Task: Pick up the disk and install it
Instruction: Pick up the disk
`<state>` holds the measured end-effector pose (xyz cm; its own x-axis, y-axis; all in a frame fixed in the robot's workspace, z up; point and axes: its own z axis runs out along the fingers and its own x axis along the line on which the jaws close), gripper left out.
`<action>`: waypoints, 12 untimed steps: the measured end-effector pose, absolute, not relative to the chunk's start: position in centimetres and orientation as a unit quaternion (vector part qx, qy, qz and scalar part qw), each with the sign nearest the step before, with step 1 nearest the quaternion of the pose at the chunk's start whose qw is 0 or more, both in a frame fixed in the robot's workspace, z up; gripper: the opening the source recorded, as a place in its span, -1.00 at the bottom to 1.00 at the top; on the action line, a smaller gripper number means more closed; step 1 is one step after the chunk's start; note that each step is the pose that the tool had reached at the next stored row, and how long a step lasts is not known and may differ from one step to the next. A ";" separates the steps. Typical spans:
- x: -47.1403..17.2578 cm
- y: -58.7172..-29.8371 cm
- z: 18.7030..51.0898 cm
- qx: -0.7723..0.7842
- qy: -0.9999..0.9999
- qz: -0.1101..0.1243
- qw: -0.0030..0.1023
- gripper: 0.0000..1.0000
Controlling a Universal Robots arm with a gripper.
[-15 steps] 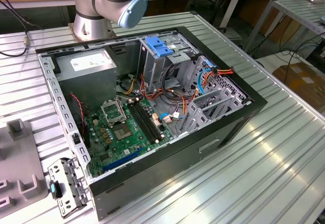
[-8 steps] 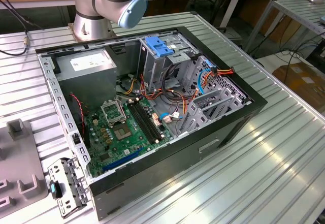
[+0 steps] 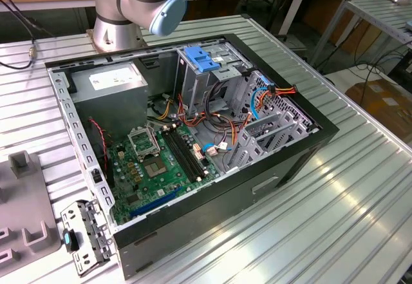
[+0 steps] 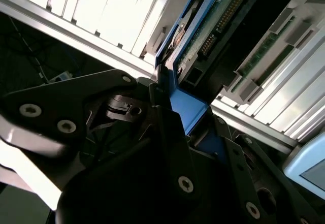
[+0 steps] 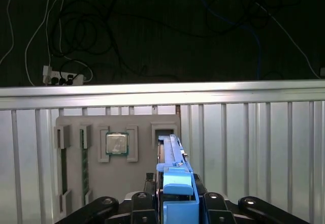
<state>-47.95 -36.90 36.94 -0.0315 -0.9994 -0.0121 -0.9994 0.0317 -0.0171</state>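
**One firm pinch on the blue rail: hold the disk square to its slot**

Exterior view: the arm (image 3: 138, 0) rises behind the open computer case (image 3: 257, 190). Inside the case are the drive cage (image 3: 270, 129), the light-blue bracket (image 3: 203, 60) and the power supply (image 3: 109, 81). A grey holder tray (image 3: 26, 223) lies at the exterior view's left. Since the wrist views show the gripper at such a tray, I judge the case to be well apart from the gripper.

Second wrist view: the gripper (image 4: 190, 117) is closed narrowly on the blue side rail of the disk (image 4: 203, 36). A black finger (image 4: 167, 132) is pressed against each face of the rail. The disk runs straight out ahead of the fingertips, edge-on, with its green board and connector pins exposed.

First wrist view: the rail sits centred between the jaws, and the disk reaches away from the gripper toward a slot in the tray. I cannot tell whether its far end is free of that slot. Off to one side of the gripper, a processor chip (image 5: 116, 144) and a memory stick (image 5: 63, 168) rest in their own recesses.

The step in hand looks like taking the disk out of its holder. The grip is on plastic at one end only, so the metal body probably hangs as a lever. To do it well, draw along the slot's own line without twisting and go slowly until the far end is plainly free. Avoid any sideways swing that could slip the rail in the jaws or drag the bare board against the tray wall.
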 end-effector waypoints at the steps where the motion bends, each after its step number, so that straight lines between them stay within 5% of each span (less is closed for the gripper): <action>1: -48.0 -36.9 37.0 -0.696 0.718 -0.002 0.010 -0.26; 12: -47.9 -36.9 38.1 -0.696 0.718 -0.001 0.011 -0.26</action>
